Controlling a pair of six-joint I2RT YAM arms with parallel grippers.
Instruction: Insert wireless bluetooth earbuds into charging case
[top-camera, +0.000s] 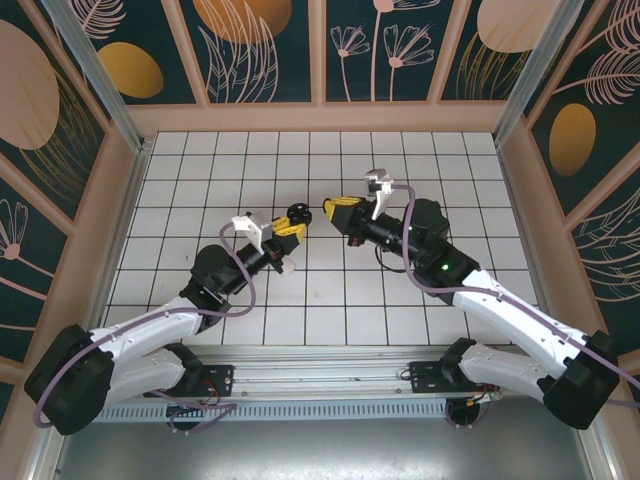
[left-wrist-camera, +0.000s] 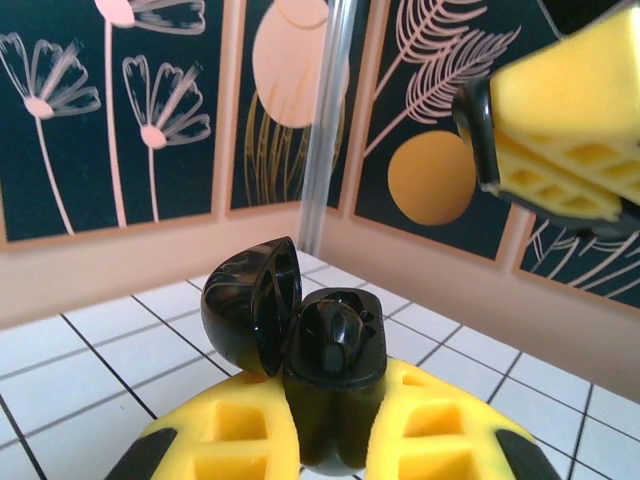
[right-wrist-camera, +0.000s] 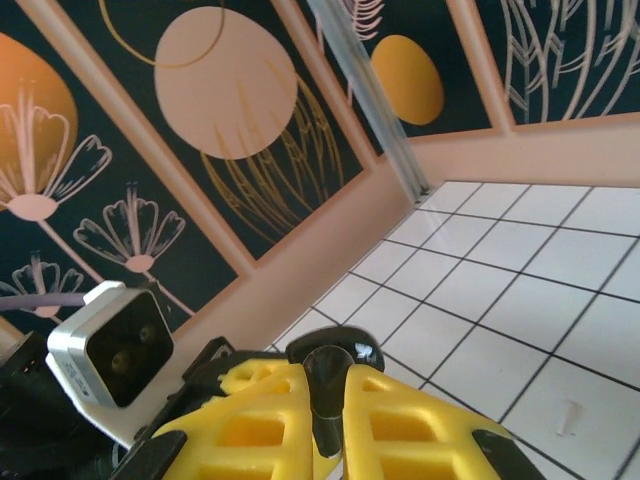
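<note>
Yellow, ribbed left fingers (left-wrist-camera: 331, 432) clamp the glossy black charging case (left-wrist-camera: 335, 365), rounded lid (left-wrist-camera: 248, 305) open, over the white-tiled counter (left-wrist-camera: 80, 360); my right fingers (right-wrist-camera: 330, 425) are closed on a small black earbud (right-wrist-camera: 330, 372).

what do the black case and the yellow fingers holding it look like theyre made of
The case looks like hard moulded plastic, glossy black: its open lid catches soft highlights. The yellow fingers are matte, with a waffle grid of recessed pockets, so likely printed or moulded plastic, perhaps rubbery. The look alone cannot settle that.
</note>
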